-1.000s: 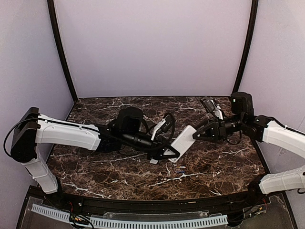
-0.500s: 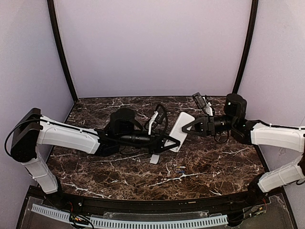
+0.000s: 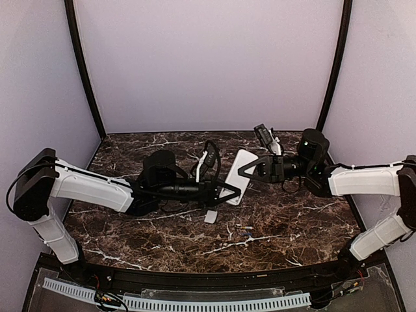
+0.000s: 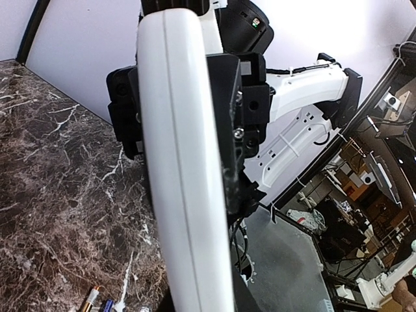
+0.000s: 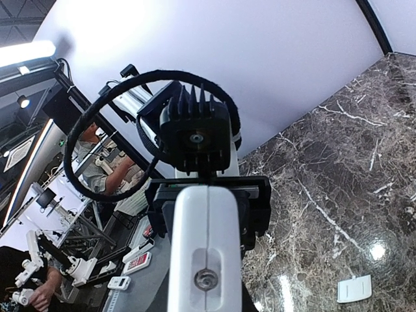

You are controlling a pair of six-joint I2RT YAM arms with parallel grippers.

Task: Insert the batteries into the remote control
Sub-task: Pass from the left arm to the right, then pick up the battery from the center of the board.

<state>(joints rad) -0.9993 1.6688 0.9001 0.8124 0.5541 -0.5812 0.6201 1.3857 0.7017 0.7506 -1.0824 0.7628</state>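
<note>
Left pincer (image 3: pixel 222 194): closed on small white rectangular remote control (image 3: pixel 234 184), mid-air.
Right pincer (image 3: pixel 246 170): clamped on far end.
Tiny dark batteries (image 3: pixel 245 230): lying nearer.
Advice: free one grip only once other holds.

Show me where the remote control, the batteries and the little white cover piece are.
remote control (image 3: pixel 236 181): top view, middle of its plain white face.
batteries (image 3: pixel 245 229): top view, middle of the small dark cluster.
cover piece (image 5: pixel 354 288): right wrist view, centre of its flat white face.
</note>
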